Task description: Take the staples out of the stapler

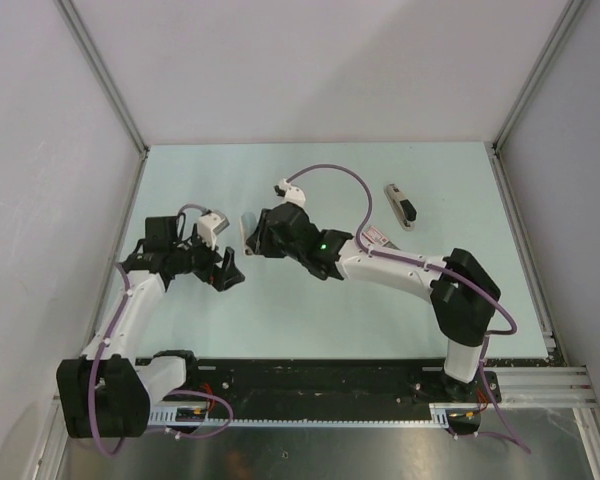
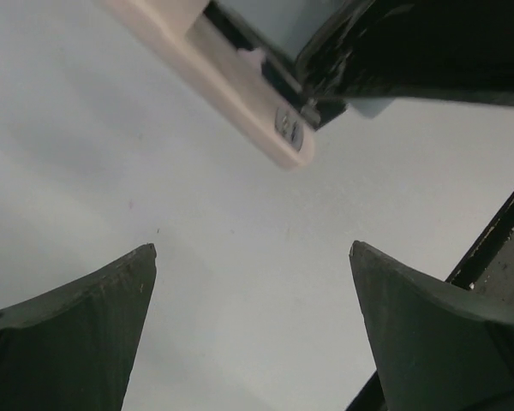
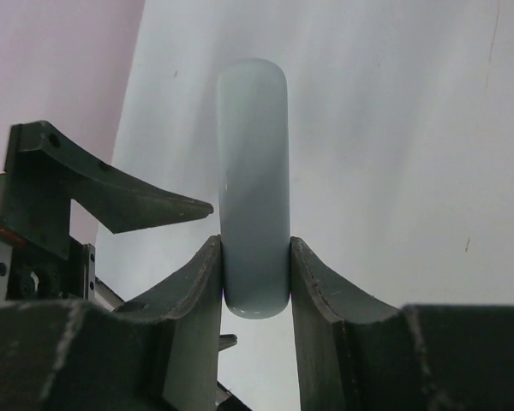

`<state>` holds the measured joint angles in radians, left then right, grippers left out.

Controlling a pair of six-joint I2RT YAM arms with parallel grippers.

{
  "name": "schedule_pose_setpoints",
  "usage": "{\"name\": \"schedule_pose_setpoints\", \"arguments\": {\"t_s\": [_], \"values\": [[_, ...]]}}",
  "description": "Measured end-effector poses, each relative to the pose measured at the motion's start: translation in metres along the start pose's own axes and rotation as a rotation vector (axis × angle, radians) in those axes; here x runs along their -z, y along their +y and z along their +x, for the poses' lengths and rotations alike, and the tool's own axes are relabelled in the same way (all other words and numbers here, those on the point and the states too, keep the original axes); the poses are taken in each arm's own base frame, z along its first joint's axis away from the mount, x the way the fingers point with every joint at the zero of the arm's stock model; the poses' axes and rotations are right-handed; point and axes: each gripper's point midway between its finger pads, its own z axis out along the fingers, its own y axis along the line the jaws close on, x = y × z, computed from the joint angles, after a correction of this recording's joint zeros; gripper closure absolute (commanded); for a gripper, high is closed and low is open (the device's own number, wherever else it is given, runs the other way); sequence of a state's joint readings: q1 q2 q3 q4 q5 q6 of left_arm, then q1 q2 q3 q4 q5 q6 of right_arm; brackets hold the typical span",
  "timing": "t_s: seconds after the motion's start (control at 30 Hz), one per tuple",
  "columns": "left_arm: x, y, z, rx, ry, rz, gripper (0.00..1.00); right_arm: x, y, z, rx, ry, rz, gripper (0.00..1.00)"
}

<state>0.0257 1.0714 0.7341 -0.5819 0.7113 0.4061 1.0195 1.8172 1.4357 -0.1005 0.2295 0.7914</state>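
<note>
The stapler (image 3: 254, 171), a small elongated thing with a pale rounded top and a dark underside, is near the middle of the desk (image 1: 210, 170), slightly left of centre. My right fingers (image 3: 193, 308) are clenched on it, one pressed to each long side close to the end nearest the wrist camera, so most of its length sticks out beyond the tips. I judge this grip is meant to steady the body and leave the rest free for the other arm to work on. In the left wrist view the pale top and the dark channel beneath it show at the upper edge, angled across the frame. The stapler is lifted well off the desk. No staples are visible in any view, so I take it they are inside and nothing has been unloaded yet. My left fingers (image 2: 94, 334) are spread wide and grasp nothing. They point at bare desk just near and left of the stapler, close to it but apart, which looks like a ready position for reaching in to open it or draw out the magazine. Well to the right and farther back lies a second elongated object (image 1: 402, 205), pale with a dark part, touched by neither arm; I cannot tell what it is.
</note>
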Motion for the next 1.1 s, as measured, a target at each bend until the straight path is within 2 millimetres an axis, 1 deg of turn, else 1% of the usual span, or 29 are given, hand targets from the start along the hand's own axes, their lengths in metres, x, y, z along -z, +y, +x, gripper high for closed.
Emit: {"name": "schedule_pose_setpoints", "arguments": {"t_s": [0.13, 0.27, 0.5, 0.57, 0.63, 0.73, 0.87, 0.93, 1.1], "values": [[-0.003, -0.004, -0.001, -0.059, -0.005, 0.039, 0.01, 0.000, -0.001, 0.011, -0.040, 0.016, 0.000, 1.00], [-0.007, -0.002, 0.002, -0.062, 0.009, 0.059, 0.03, 0.000, 0.008, 0.010, -0.071, 0.005, -0.023, 1.00], [-0.013, 0.003, -0.003, -0.059, 0.020, 0.079, 0.03, 0.002, 0.022, 0.013, -0.101, 0.002, -0.063, 1.00], [-0.013, 0.003, -0.005, -0.061, 0.012, 0.087, 0.06, 0.002, 0.024, 0.015, -0.109, 0.005, -0.068, 1.00], [-0.013, 0.002, -0.007, -0.064, 0.006, 0.093, 0.13, 0.002, 0.025, 0.016, -0.112, 0.007, -0.069, 1.00], [-0.013, 0.002, -0.008, -0.072, 0.002, 0.096, 0.27, 0.003, 0.025, 0.018, -0.115, 0.010, -0.072, 1.00], [-0.012, 0.003, -0.010, -0.078, -0.008, 0.099, 0.48, 0.003, 0.024, 0.021, -0.115, 0.016, -0.070, 1.00], [-0.011, 0.000, -0.010, -0.073, -0.013, 0.114, 0.57, 0.002, 0.025, 0.020, -0.116, 0.012, -0.074, 1.00], [-0.011, -0.007, -0.012, -0.077, -0.025, 0.149, 0.71, 0.002, 0.025, 0.019, -0.124, 0.008, -0.075, 1.00]]}}
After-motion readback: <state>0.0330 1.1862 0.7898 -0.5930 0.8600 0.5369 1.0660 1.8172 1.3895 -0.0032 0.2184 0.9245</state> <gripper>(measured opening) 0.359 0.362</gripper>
